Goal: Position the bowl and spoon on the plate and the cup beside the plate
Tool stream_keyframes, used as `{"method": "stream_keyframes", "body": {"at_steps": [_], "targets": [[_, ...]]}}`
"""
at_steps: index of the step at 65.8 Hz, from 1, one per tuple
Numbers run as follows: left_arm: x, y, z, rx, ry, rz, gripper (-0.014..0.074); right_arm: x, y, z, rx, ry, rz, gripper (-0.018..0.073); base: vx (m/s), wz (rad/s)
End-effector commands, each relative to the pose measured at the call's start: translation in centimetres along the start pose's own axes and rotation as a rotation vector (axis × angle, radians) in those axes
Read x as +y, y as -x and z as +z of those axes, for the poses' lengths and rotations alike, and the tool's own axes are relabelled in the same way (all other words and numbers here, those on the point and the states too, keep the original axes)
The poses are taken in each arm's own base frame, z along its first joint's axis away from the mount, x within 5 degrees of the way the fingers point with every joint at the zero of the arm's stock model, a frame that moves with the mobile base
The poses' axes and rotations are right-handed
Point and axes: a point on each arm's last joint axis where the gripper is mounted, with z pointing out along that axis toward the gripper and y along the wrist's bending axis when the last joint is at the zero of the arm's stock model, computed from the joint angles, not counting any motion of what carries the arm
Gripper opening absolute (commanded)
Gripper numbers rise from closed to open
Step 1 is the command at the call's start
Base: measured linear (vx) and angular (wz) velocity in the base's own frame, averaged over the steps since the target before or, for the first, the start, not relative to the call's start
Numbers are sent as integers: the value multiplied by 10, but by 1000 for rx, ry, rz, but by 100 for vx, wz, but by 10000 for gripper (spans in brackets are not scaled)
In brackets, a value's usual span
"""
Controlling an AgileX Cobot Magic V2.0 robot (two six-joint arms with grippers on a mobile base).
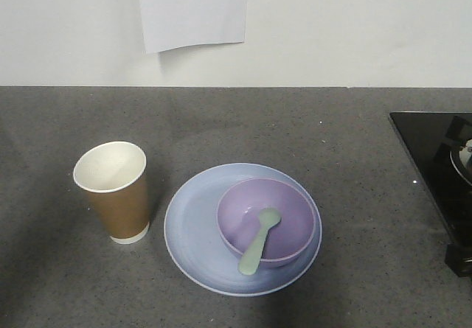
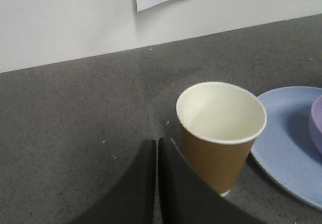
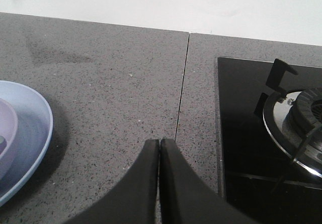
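Observation:
The pale blue plate (image 1: pixel 192 239) lies on the grey counter with the lavender bowl (image 1: pixel 284 210) on its right half. The mint-green spoon (image 1: pixel 258 243) rests in the bowl, handle over the near rim. The brown paper cup (image 1: pixel 118 192) stands upright just left of the plate. Neither gripper shows in the front view. In the left wrist view my left gripper (image 2: pixel 157 142) is shut and empty, left of the cup (image 2: pixel 221 133); the plate (image 2: pixel 287 148) and bowl edge (image 2: pixel 318 123) lie beyond. My right gripper (image 3: pixel 159 142) is shut and empty, right of the plate (image 3: pixel 35 128) and bowl (image 3: pixel 6 133).
A black glass hob (image 1: pixel 435 158) with a gas burner (image 3: pixel 302 128) occupies the counter's right side. A white wall with a taped paper sheet (image 1: pixel 193 7) backs the counter. A seam (image 3: pixel 182 78) runs across the counter near my right gripper.

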Motion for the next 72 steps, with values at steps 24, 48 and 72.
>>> {"method": "stream_keyframes", "body": {"at_steps": [24, 48, 72], "targets": [[13, -111, -9, -440, 130, -24, -7, -4, 14, -3, -87, -29, -3, -5, 0, 0], [14, -135, -22, -471, 197, -9, -7, -3, 14, -3, -87, -29, -3, -5, 0, 0], [15, -135, -21, -464, 198, -40, -7, -3, 14, -3, -85, -28, -3, -5, 0, 0]]}}
